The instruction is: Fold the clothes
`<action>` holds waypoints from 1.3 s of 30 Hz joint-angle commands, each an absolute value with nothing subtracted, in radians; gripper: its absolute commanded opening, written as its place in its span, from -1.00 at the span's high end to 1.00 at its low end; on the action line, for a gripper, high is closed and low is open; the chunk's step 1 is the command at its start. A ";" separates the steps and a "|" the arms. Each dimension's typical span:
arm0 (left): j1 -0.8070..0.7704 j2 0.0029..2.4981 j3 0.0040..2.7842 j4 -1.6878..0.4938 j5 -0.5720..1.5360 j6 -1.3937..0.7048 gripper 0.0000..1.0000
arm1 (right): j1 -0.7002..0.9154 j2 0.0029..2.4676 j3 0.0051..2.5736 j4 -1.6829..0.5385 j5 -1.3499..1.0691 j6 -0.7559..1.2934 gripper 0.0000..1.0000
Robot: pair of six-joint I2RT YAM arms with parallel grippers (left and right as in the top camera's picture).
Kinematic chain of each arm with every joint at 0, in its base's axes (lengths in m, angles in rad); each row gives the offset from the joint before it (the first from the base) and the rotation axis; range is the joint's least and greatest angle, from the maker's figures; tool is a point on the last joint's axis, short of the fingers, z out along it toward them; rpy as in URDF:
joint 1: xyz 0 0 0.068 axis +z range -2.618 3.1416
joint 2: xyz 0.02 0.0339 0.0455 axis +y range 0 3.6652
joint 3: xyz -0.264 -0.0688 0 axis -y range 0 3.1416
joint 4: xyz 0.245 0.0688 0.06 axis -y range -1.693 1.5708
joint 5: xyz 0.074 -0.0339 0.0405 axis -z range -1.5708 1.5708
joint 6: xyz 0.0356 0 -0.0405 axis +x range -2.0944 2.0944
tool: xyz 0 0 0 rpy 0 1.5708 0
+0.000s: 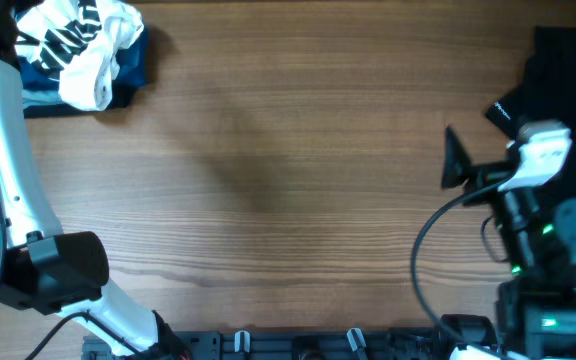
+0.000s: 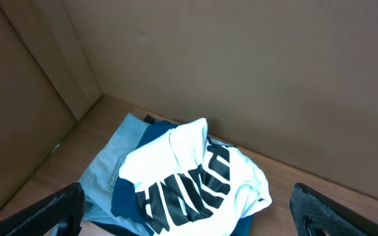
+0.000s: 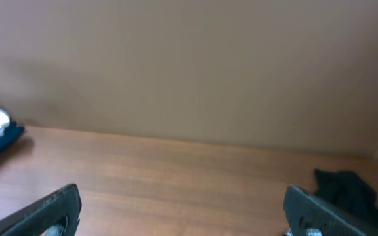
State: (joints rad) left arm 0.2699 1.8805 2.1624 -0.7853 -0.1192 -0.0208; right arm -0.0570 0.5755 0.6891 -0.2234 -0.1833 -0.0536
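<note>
Shirt (image 1: pixel 103 50) crumpled in heap, long axis unclear

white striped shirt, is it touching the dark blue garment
Touching. The left wrist view shows the white striped shirt lying crumpled directly on the dark blue garment.

Overhead top-down; left wrist toward clothes (image 2: pixel 182 180)

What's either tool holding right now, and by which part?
Nothing. Left tool is open, facing the white shirt; right tool is open over the table.
</note>
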 commanded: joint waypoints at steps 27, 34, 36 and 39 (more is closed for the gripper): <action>0.273 1.879 2.160 -0.783 -0.125 -0.016 -1.00 | 0.016 0.004 0.005 0.022 -0.229 -0.043 -0.99; 0.273 1.879 2.160 -0.783 -0.125 -0.016 -1.00 | 0.016 0.004 0.005 0.022 -0.229 -0.043 -0.99; 0.273 1.879 2.160 -0.783 -0.125 -0.016 -1.00 | 0.016 0.004 0.005 0.022 -0.229 -0.043 -0.99; 0.273 1.879 2.160 -0.783 -0.125 -0.016 -0.99 | 0.016 0.004 0.005 0.022 -0.229 -0.043 -1.00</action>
State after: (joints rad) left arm 0.2699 1.8805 2.1624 -0.7856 -0.1188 -0.0204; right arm 0.0116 0.0200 0.0086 0.0162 -0.2092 -0.0532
